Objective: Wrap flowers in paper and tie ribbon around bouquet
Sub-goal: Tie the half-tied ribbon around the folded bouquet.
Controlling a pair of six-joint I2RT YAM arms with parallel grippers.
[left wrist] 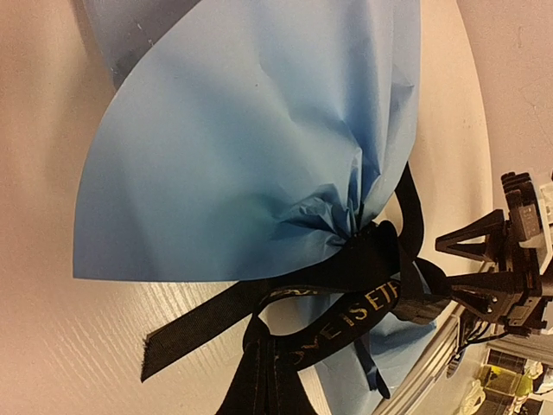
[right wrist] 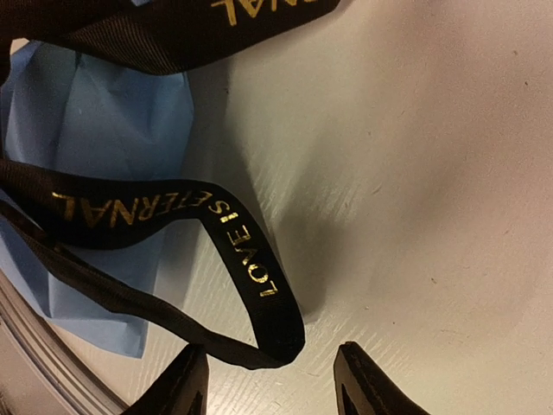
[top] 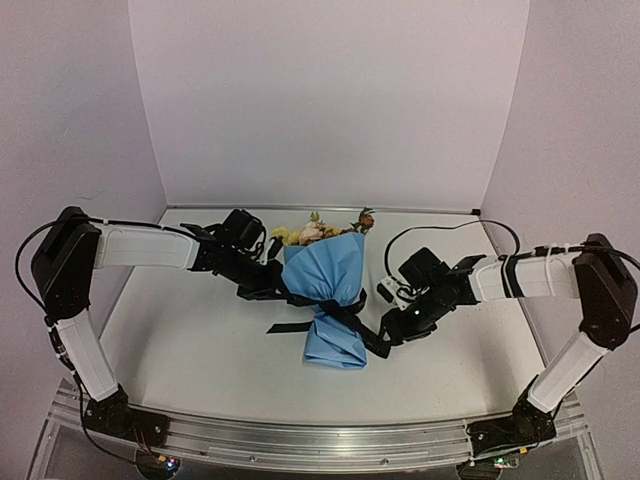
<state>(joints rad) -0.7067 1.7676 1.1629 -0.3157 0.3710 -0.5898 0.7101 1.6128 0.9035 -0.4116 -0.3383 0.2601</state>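
Around mid-table, just right of the bouquet's lower part, the right gripper (right wrist: 276, 382) has its jaws apart and nothing pinched; a slack loop of the ribbon (right wrist: 251, 251) lies on the surface just in front of them. The bouquet (top: 335, 290) lies mid-table, narrow end toward the near edge, with the ribbon cinched round the waist of the paper (left wrist: 242, 147). Just left of it, the left gripper (top: 272, 288) is clamped tight on a ribbon strand. The flowers (top: 310, 232) point toward the far edge
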